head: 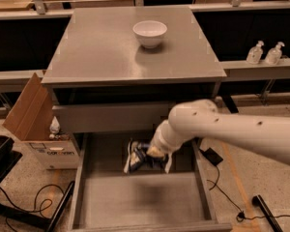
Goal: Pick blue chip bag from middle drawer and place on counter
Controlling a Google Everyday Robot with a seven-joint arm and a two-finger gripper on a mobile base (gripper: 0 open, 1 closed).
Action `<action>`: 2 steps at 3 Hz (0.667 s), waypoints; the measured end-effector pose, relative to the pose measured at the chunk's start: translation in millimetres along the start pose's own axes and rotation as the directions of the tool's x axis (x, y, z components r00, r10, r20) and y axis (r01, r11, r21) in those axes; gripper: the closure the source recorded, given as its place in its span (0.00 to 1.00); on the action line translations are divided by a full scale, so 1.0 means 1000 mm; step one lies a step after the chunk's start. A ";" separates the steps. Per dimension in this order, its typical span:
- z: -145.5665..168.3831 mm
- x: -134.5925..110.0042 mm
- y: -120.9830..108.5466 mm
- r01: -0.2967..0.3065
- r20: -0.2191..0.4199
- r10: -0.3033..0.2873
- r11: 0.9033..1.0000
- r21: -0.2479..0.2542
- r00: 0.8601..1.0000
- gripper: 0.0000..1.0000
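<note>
The blue chip bag hangs in my gripper, lifted above the bare floor of the open middle drawer, in front of the cabinet's upper drawer fronts. My gripper is shut on the bag, at the end of the white arm that reaches in from the right. The bag's shadow falls on the drawer floor below it. The grey counter lies above and behind, with a white bowl near its back middle.
An open cardboard box stands on the floor left of the cabinet. Cables lie on the floor at the left and right. Two pump bottles stand on a ledge at the right. Wooden shelving runs behind.
</note>
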State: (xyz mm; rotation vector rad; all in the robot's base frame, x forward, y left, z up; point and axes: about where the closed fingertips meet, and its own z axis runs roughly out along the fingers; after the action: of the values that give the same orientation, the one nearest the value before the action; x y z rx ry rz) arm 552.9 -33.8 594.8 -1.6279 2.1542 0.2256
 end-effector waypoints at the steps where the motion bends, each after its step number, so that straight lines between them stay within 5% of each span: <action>1: -0.094 -0.058 -0.030 0.085 0.084 -0.087 0.996 0.027 0.993 1.00; 2: -0.173 -0.113 -0.050 0.174 0.147 -0.176 0.984 0.030 0.973 1.00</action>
State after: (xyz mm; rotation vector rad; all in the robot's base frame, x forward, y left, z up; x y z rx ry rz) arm 583.6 -14.8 804.4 -1.7218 1.8852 0.2654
